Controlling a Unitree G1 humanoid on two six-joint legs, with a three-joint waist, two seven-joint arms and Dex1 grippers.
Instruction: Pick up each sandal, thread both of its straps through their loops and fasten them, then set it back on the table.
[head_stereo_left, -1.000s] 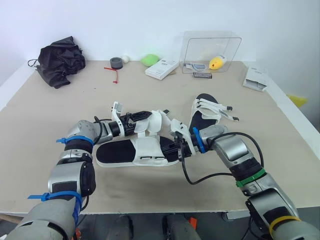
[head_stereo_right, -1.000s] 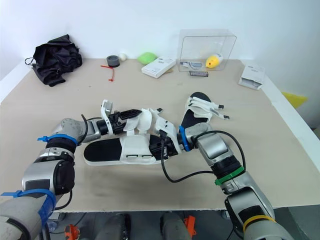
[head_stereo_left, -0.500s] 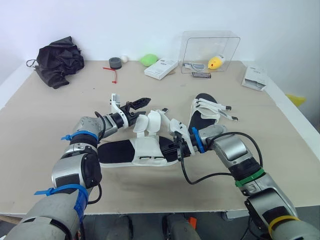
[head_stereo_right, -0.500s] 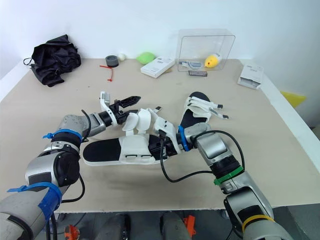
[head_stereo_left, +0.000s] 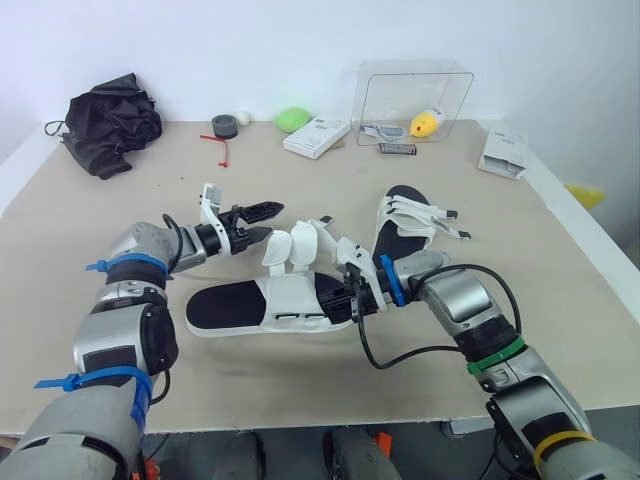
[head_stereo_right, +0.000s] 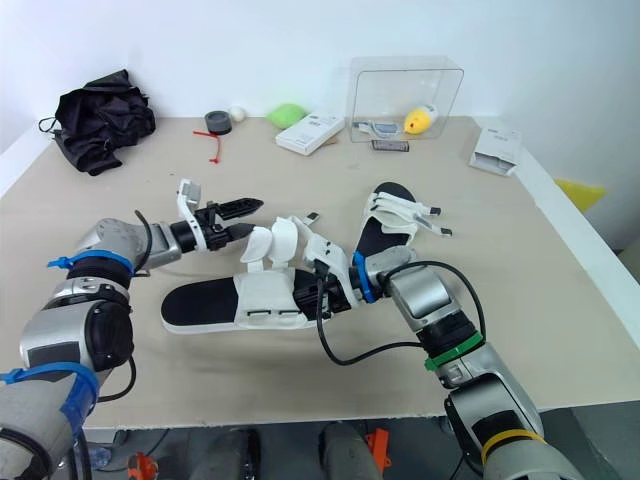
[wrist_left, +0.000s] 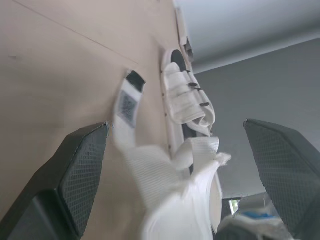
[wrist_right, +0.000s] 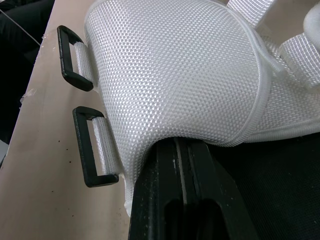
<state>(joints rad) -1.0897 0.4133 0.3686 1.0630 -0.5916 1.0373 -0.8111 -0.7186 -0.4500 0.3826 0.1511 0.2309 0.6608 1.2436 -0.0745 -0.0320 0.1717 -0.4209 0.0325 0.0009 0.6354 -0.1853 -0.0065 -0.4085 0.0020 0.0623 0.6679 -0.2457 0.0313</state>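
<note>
On table's far left we see a black bag (head_stereo_left: 105, 120), well apart from the work. Next comes left gripper (head_stereo_left: 275, 220), fingers spread wide & holding nothing; the loose white straps (head_stereo_left: 295, 250) sit just off its tips, and we can't tell if they touch. Near sandal (head_stereo_left: 270, 300) lies flat mid-table (head_stereo_left: 80, 240), black sole, white upper, straps unfastened & standing up, two black loops (wrist_right: 92, 150) free at its side. Right gripper (head_stereo_left: 352, 298) reaches into that sandal from the end nearest its own arm, fingers pressed together under the white mesh. Second sandal (head_stereo_left: 415, 225) lies just behind right arm, straps across it. At back right a clear box (head_stereo_left: 415, 95) holds a yellow object (head_stereo_left: 431, 124) & a small pale item (head_stereo_left: 385, 131). White carton (head_stereo_left: 503, 155) sits near right edge.
</note>
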